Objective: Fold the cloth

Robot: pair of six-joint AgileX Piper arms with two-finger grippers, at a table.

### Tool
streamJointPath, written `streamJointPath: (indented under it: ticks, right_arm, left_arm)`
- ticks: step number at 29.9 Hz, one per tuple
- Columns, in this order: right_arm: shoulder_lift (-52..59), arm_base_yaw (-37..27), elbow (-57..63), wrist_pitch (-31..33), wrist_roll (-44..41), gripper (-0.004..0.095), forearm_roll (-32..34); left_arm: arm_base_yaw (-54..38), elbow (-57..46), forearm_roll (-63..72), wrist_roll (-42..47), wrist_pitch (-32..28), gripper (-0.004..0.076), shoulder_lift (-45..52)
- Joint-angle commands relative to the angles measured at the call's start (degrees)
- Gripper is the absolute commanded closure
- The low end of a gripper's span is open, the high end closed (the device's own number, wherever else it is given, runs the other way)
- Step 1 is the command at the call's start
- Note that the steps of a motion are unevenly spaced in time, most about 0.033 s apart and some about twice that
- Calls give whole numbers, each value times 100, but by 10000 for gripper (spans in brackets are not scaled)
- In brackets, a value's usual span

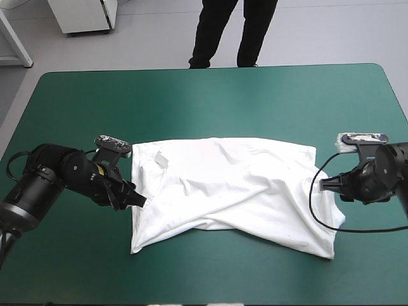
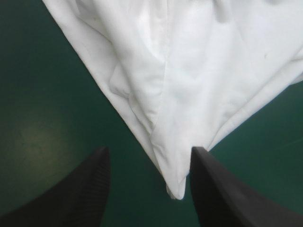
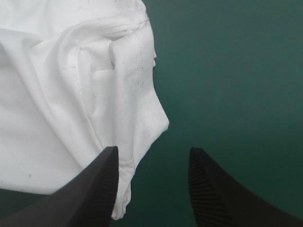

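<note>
The T-shirt (image 1: 236,185) lies spread out but rumpled on the teal-green bench (image 1: 210,95), about midway between its left and right edges and nearer the near edge than the far one. A long fold runs across its near half.

The left arm (image 1: 64,175) reaches in low from the left, its wrist angled down toward the shirt's left edge. The left jaws stand wide apart and grip nothing. In the left wrist view a pointed corner of the white cloth (image 2: 189,71) lies on the cover between the two black fingers (image 2: 80,194).

The right arm (image 1: 376,172) comes in low from the right, pointing steeply down at the shirt's right edge. The right jaws are also spread and hold nothing. One finger (image 3: 94,189) overlaps the stitched hem (image 3: 139,61), the other is over bare cover.
</note>
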State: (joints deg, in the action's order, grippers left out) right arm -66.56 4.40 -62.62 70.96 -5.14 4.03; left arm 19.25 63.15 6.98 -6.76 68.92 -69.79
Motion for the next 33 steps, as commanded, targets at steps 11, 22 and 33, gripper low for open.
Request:
streamJointPath:
  ticks: [11,22,33]
  right_arm:
    - [-1631,-112,-142,-1107,-56,480,-168]
    - [-2246,-493,-98,-1274,107,480,-487]
    - [-2328,-493,828,-1572,96,712,-487]
  left_arm:
    - [3,190,44,28,-135,353,141]
    - [3,190,44,28,-372,353,141]
    - [3,190,44,28,-431,353,141]
